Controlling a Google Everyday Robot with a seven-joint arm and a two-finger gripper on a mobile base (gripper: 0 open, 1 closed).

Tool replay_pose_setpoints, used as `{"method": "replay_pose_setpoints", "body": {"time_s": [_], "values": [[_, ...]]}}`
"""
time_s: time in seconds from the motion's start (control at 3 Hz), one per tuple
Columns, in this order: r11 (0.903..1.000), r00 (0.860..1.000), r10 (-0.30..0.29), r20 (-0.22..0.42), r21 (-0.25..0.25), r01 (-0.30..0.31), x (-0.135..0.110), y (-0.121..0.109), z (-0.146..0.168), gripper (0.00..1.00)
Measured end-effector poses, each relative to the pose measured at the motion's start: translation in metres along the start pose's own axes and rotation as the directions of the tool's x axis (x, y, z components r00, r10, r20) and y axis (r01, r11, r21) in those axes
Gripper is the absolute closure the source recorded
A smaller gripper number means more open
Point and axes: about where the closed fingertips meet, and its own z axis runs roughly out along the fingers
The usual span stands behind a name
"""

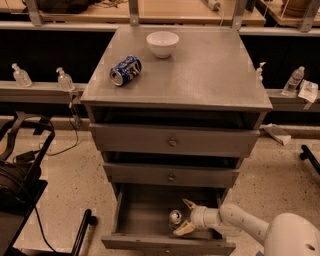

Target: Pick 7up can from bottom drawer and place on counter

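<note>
Speckled beige floor (65,175), tan wooden shelf (180,11) behind, grey ledge (37,91) with small clear bottles (20,76), black equipment (15,187) at left.
</note>
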Motion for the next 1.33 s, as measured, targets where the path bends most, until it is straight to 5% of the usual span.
{"method": "replay_pose_setpoints", "body": {"time_s": [0.67, 1.33], "values": [[0.9976, 0.995, 0.069, 0.072, -0.008, -0.068, 0.0100, -0.0035, 0.0073, 0.30], [0.9964, 0.991, 0.083, 0.102, -0.023, -0.081, 0.0108, -0.0022, 0.0100, 0.31]]}}
